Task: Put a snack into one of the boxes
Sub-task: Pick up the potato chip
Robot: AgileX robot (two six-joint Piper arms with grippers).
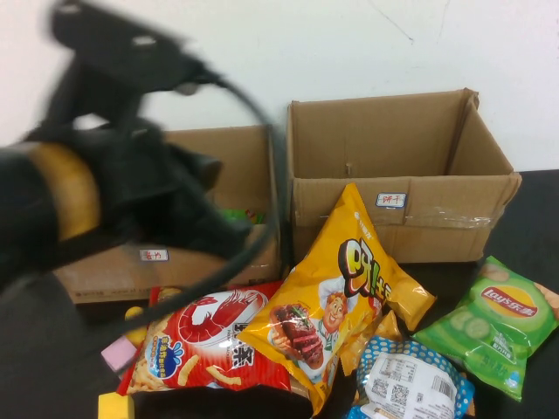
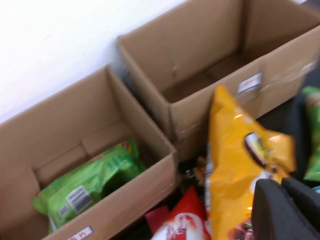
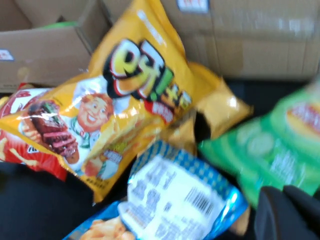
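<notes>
Cardboard forms both boxes at the back of the table: a left box in which a green snack packet already lies, and a right box that appears bare inside. Against the front wall of the right box a yellow chip bag is propped, overlapping a red shrimp-cracker bag. A blue-and-white packet lies at the near edge, and a green Lay's bag lies to its right.

The left gripper is raised over the left side of the heap, close to the high camera, and only a dark corner of it is seen in its wrist view; it is shut and holding nothing. The right gripper hangs low above the blue-and-white packet and the green Lay's bag, out of the high view, and it is shut and empty too.

No snack is seen to be held, so a pick is judged to be pending. Trouble is most likely to come from the overlap: two bags could be pinched at once, or a neighbour dragged along. Slippery, puffed film could slide from a shallow grip. The propped yellow chip bag could be toppled by a passing arm, and a carried bag could be snagged on a box wall.
</notes>
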